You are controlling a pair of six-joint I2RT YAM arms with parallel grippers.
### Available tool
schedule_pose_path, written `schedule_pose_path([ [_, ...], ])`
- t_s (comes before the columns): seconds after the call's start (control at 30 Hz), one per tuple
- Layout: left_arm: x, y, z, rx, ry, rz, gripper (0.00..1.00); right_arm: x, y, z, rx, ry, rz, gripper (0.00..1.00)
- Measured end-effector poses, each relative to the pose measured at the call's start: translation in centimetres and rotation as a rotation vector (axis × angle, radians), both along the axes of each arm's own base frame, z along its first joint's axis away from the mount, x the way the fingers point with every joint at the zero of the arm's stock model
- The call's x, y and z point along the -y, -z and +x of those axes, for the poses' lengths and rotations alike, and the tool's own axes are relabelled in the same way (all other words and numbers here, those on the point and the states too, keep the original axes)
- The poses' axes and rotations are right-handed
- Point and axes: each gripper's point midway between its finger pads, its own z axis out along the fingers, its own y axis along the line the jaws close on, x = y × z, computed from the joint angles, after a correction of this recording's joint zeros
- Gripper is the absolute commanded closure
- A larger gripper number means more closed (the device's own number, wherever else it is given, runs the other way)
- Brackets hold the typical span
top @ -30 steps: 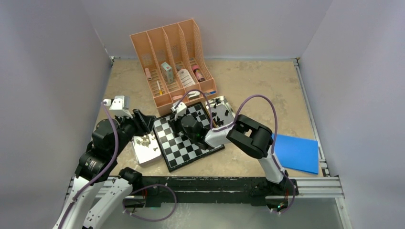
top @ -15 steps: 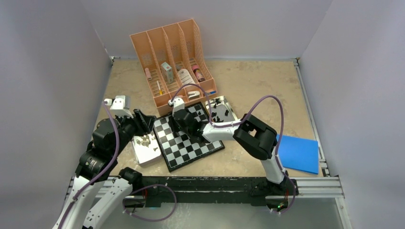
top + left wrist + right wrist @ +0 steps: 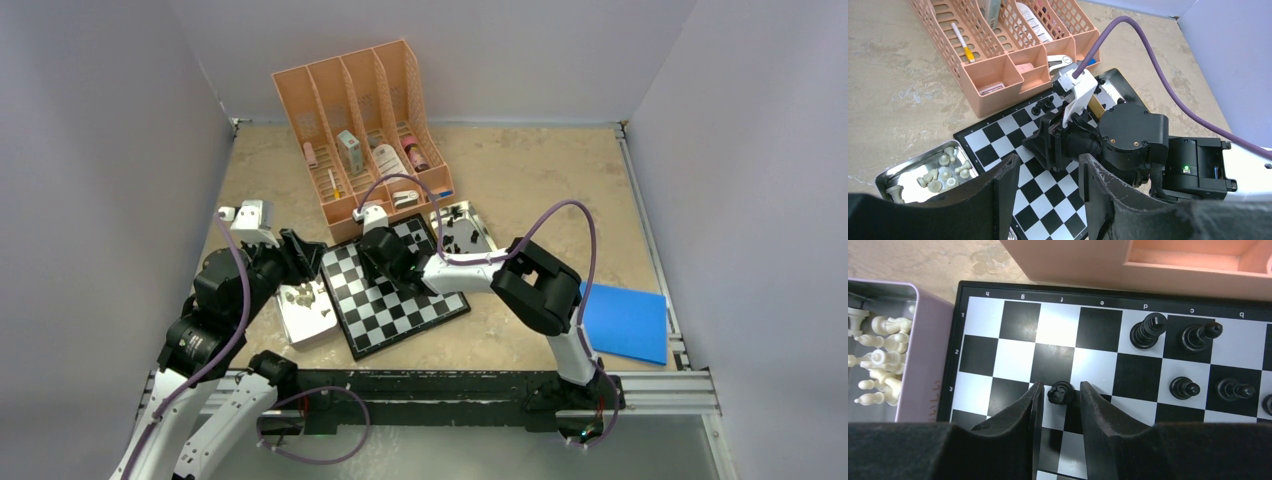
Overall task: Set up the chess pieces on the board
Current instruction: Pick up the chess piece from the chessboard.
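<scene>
Risk: right claw (image 3: 1060, 387) brackets a black piece (image 3: 1061, 393) on the board (image 3: 1018, 322), jaws narrow, grip unclear; lifting off crooked could topple it. Left claw (image 3: 1048, 162) hangs half-open, empty.

A mottled beige, stone-look tabletop (image 3: 540, 170) spreads beyond the right gripper (image 3: 1060, 390), closed in by plain pale grey walls (image 3: 480, 50) behind it and to either side (all matte and unmarked). An aluminium rail (image 3: 645, 250) runs far to its right. The light is soft and even.
</scene>
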Motion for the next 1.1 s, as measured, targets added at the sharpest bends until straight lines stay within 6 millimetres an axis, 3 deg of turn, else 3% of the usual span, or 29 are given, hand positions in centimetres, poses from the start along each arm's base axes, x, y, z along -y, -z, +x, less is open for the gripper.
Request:
schedule_pose_path([
  [0.1, 0.0, 0.0, 0.0, 0.000, 0.000, 0.000, 0.53, 0.4, 0.3, 0.0, -0.004, 0.009, -0.021, 0.71],
  [0.23, 0.0, 0.0, 0.0, 0.000, 0.000, 0.000, 0.53, 0.4, 0.0, 0.2, 0.003, 0.016, -0.024, 0.70],
  [0.53, 0.0, 0.0, 0.0, 0.000, 0.000, 0.000, 0.53, -0.5, -1.4, 0.8, 0.029, 0.009, -0.003, 0.76],
  [0.8, 0.0, 0.0, 0.0, 0.000, -0.001, 0.000, 0.53, -0.1, -1.0, 0.6, 0.014, 0.009, -0.031, 0.64],
  [1.1, -0.1, 0.0, 0.0, 0.000, -0.004, 0.001, 0.52, 0.1, 0.1, 0.6, 0.000, 0.009, -0.064, 0.74],
])
